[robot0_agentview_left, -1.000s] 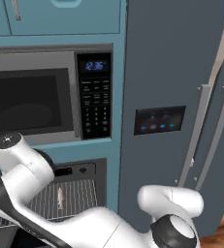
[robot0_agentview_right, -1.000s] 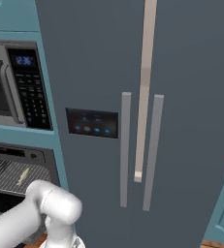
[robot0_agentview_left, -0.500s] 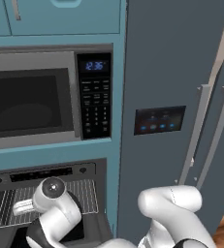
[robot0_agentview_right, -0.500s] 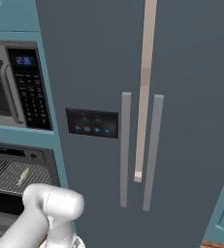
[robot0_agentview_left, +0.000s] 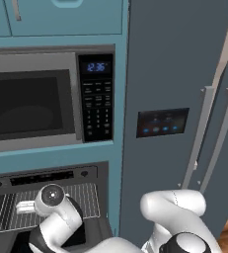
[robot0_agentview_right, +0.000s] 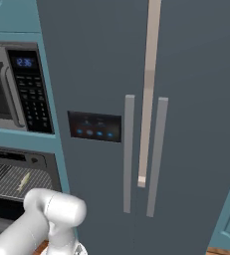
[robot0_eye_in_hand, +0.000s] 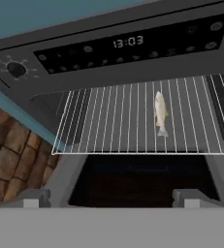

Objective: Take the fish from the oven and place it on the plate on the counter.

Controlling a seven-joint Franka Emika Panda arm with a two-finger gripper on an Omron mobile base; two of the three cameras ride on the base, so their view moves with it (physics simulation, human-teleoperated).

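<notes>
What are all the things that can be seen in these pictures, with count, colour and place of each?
slender pale silvery-tan fish: one, lying on the rack, right of its middle in the hand view.
white wire rack: one, pulled out of the oven.
grey steel wall oven: one, door open, black control strip with knobs and a clock; below the microwave.
grey microwave: one, dark window, keypad and blue clock; above the oven.
dark grey-blue fridge: one, two grey bar handles and a small dark panel; right of the oven.
teal cabinets: above the microwave.
brown tiled floor: beside the oven.
gripper: one, dark tips apart, in front of the oven, short of the rack.
</notes>
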